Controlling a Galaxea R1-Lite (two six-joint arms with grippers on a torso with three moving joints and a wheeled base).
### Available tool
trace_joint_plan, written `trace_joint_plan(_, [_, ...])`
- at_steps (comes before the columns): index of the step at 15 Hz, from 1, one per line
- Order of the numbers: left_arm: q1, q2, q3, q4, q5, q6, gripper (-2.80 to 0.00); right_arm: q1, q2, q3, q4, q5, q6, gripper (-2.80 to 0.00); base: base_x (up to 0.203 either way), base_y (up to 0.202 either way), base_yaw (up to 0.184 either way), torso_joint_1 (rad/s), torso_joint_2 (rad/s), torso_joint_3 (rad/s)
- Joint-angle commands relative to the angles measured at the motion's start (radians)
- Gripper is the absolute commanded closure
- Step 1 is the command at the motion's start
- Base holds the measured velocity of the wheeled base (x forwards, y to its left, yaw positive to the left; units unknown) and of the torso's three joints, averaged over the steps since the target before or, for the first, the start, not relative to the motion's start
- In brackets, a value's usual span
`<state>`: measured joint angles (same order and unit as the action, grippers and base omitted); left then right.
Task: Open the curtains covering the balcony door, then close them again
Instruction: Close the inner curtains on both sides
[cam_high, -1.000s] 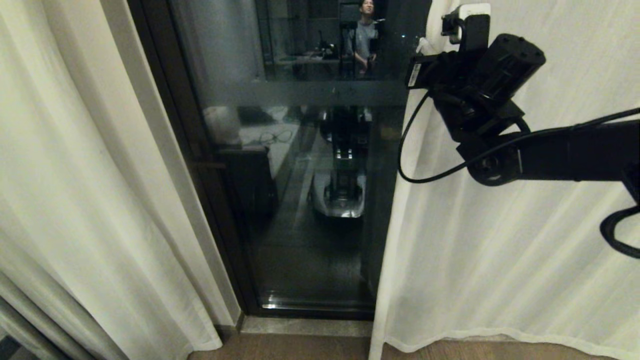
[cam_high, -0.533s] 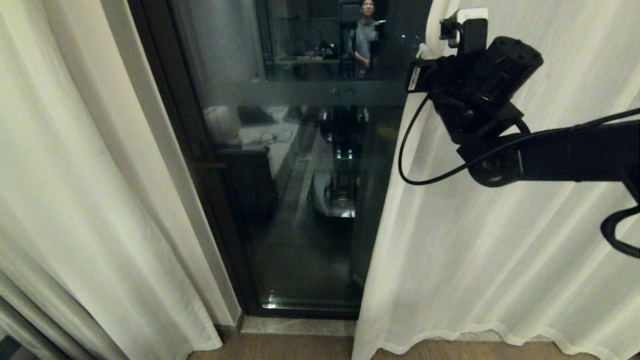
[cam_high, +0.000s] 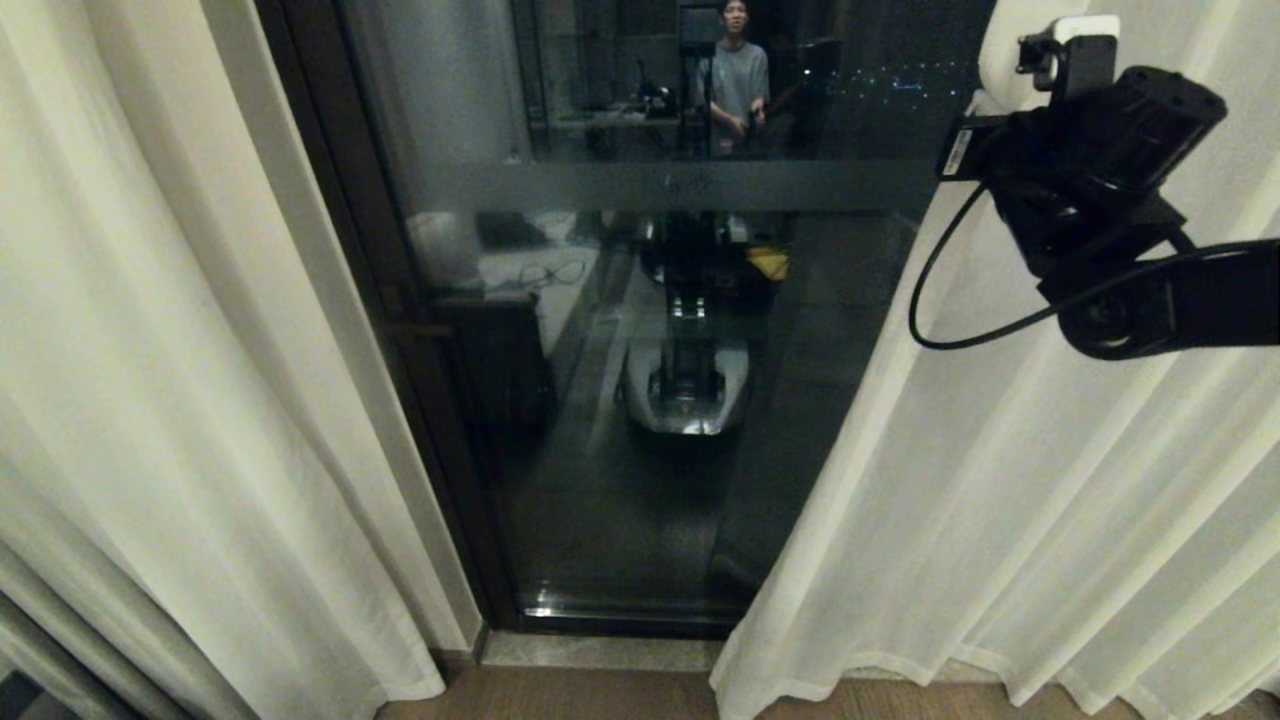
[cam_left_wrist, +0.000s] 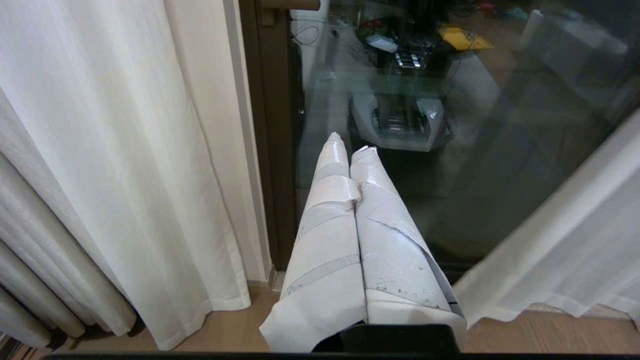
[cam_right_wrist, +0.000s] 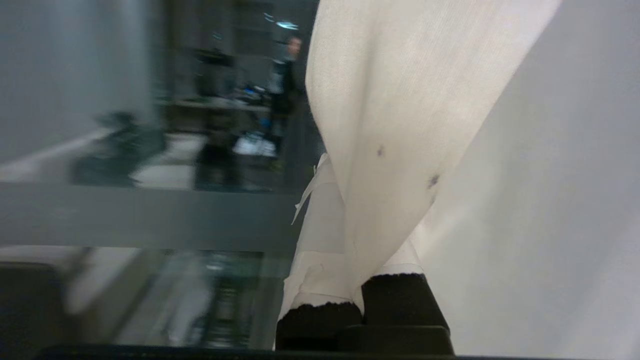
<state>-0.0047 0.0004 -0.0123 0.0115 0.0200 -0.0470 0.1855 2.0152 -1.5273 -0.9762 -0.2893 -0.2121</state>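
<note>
The right pincer (cam_right_wrist: 350, 250) is clamped on the leading edge of the right curtain (cam_high: 1000, 480), high up beside the glass door (cam_high: 640, 400). The fabric looks light, soft and limp, best pinched at that edge. Its pleats hang vertically to the floor. The left pincer (cam_left_wrist: 350, 150) hangs closed and empty, low down.

The dark balcony door (cam_high: 640, 400) showed between the white curtains (cam_high: 1000, 520). The right claw (cam_high: 1000, 75) was up high at the right curtain's edge.
</note>
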Motion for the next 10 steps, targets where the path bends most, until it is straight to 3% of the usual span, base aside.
trace_joint_plan(1, [0.000,0.000,0.000,0.001,0.000,-0.001,0.00,-0.060,-0.016,0.002,0.020,0.000,0.000,0.00,0.000,0.000,0.000,0.000,0.00,0.000])
trace_joint_plan(10, [0.000,0.000,0.000,0.001,0.000,-0.001,0.00,-0.180,-0.014,0.001,0.028,0.004,0.023,0.00,0.000,0.000,0.000,0.000,0.00,0.000])
